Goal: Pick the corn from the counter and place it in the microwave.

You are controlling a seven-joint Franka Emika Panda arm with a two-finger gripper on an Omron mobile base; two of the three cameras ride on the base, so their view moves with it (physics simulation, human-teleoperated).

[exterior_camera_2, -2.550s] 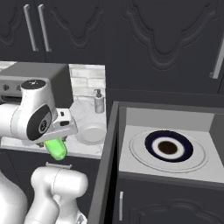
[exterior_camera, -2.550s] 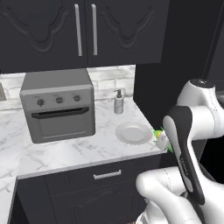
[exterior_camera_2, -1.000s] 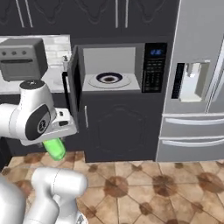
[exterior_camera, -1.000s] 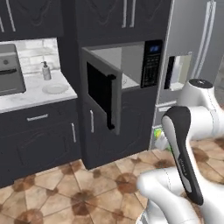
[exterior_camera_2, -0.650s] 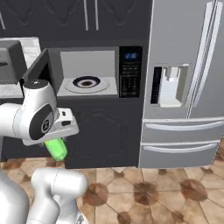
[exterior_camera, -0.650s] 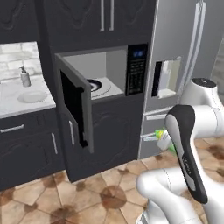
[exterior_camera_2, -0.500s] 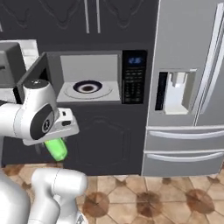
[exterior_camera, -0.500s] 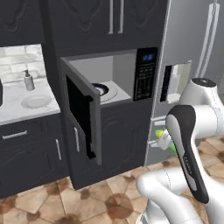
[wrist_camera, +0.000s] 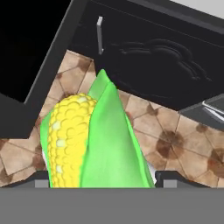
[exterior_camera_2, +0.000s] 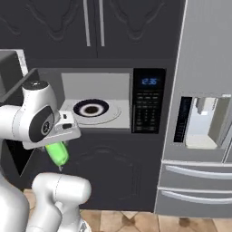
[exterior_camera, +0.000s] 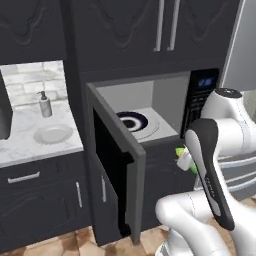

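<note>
Green-husked corn hangs clamped in my pincer, closed on it below the open microwave. Step in hand: carrying. Next, I judge, lift toward 1 o'clock onto the turntable plate, clearing the door.

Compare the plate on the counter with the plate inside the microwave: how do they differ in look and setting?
The plate on the counter is plain pale grey; the plate inside the microwave has a dark blue rim and a white ring around a dark centre. The counter plate lies in the open beside a soap dispenser; the microwave plate rests on the turntable, walled in behind an open door. Both are round, flat and hold nothing.
</note>
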